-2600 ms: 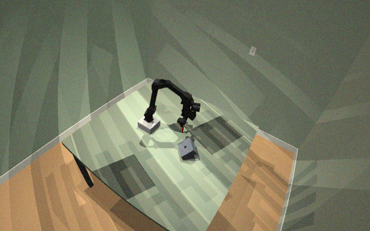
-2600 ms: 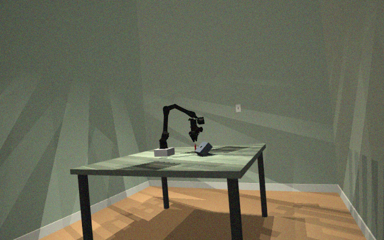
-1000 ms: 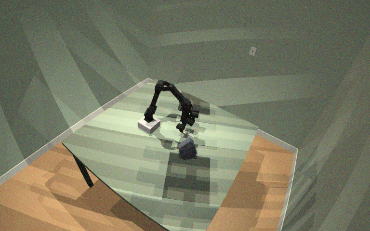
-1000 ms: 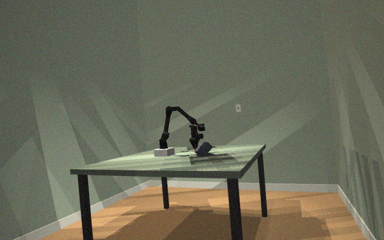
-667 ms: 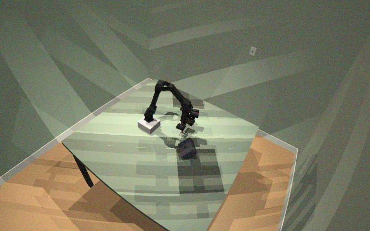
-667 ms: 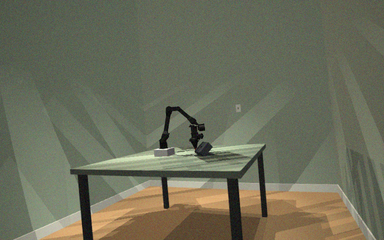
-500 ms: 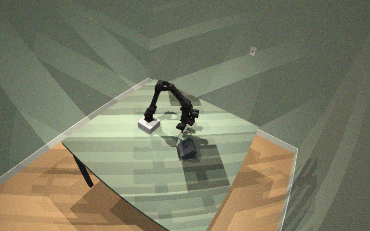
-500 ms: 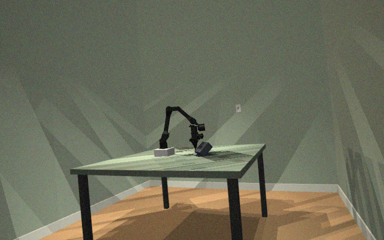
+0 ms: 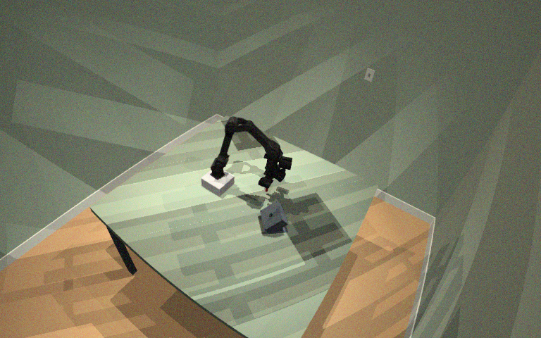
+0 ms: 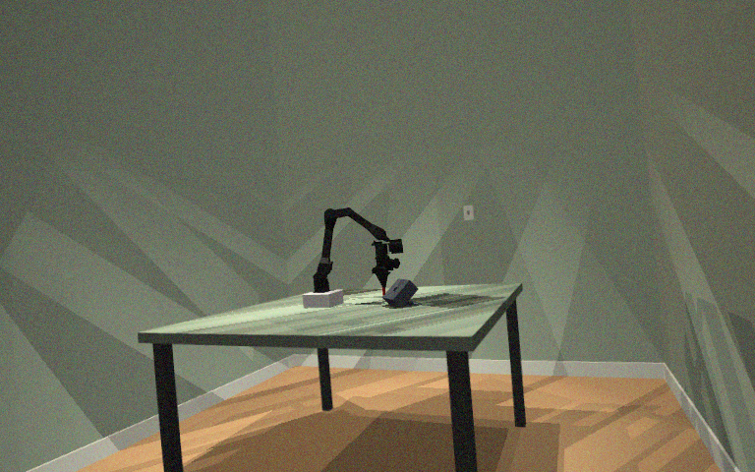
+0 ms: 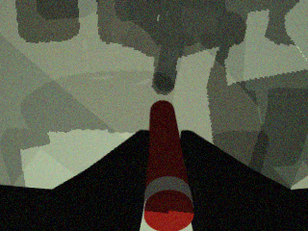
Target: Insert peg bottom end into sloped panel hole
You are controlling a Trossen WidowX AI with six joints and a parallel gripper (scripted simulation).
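Note:
The round peg [image 9: 266, 190] [image 10: 383, 291] [image 11: 164, 115] is red with a grey band near its top end. My gripper [image 9: 265, 186] [image 10: 383, 285] [image 11: 165, 141] points down and is shut on the peg, which stands upright between the two black fingers. In the wrist view a gap shows between the peg's lower end and its shadow, so it seems to hang slightly above the table. The blue-grey sloped panel [image 9: 277, 213] [image 10: 407, 291] is close beside the peg, apart from it. Its dark hole [image 9: 270, 215] [image 10: 395, 289] shows in the top and exterior views; its shape is too small to tell.
The arm's white base block [image 9: 217, 185] [image 10: 322, 299] stands on the green patterned table [image 9: 223, 279] [image 10: 266, 325], on the other side of the peg from the panel. Dark shadows lie across the table around the panel and under the gripper.

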